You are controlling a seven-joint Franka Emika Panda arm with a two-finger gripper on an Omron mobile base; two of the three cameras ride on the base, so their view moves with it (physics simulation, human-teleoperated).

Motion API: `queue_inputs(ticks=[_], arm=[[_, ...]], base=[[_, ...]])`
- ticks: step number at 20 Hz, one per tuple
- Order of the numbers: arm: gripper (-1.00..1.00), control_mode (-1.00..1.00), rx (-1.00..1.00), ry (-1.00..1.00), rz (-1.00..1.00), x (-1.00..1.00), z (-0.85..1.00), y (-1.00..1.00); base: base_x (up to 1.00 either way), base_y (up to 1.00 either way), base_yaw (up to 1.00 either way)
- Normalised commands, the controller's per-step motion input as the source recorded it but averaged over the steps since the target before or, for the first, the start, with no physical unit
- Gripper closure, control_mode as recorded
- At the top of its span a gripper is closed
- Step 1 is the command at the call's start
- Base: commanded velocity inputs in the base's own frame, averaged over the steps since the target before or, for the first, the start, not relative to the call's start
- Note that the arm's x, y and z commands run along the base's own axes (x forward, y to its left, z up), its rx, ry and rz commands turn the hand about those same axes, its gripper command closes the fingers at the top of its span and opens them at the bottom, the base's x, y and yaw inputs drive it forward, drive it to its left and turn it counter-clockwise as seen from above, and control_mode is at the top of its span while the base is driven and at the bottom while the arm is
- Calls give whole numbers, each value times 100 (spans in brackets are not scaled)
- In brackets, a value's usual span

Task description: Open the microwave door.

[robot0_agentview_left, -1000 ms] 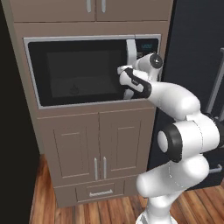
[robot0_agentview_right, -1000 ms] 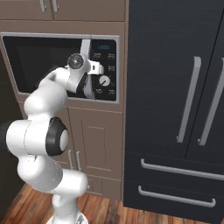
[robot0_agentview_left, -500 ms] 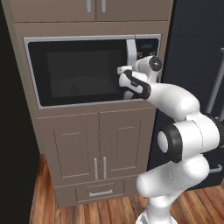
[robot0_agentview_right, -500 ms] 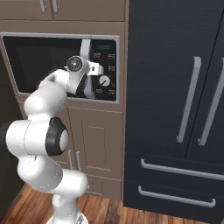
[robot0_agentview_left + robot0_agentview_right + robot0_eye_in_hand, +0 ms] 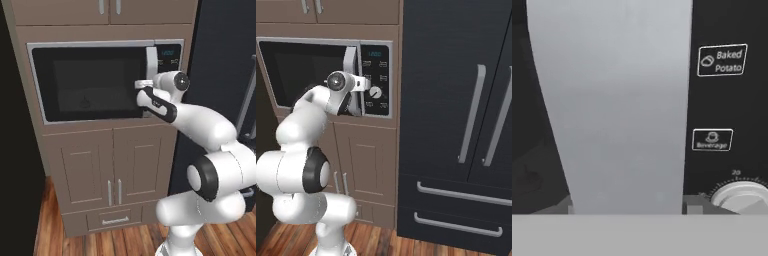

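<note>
— Nothing much has shifted since a second ago: the arm has moved only a little, and the door (image 5: 90, 82) is slightly out from its frame. What has also changed is at the gripper (image 5: 143, 84), whose jaws have come in around the handle (image 5: 151, 65).

— So it's holding the bar?

— Looks that way to me. From the left, the wrist sits right against the lower part of the handle. From the hand camera the handle (image 5: 614, 107) runs straight up between the two finger tips, which touch it on either side. Clenched on it, I'd say.

— And the microwave (image 5: 326, 75) itself?

— Built into the tan cabinet (image 5: 107, 165), cupboard doors below, door on the left, control panel (image 5: 377, 80) and dial (image 5: 375, 92) to the right of the handle, black fridge (image 5: 456, 115) further right.

— Any gap yet?

— A small one, at the handle side. With the grasp made, the rest of the pull is what remains; I'd guess the hinge is on the left, so it swings outward.
</note>
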Motion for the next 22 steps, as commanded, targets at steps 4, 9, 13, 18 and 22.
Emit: queue_inputs(ticks=[4, 9, 13, 18, 22], arm=[[100, -100, 0, -17, 6, -79, 42, 11], [100, -100, 0, -14, 2, -79, 61, 26], [100, -100, -1, -8, 0, -75, 86, 52], [100, -100, -8, -2, 0, -70, 97, 77], [-100, -100, -11, 0, 0, -64, 99, 87]], base=[[0, 0, 0], [0, 0, 0], [0, 0, 0], [0, 0, 0], [0, 0, 0]])
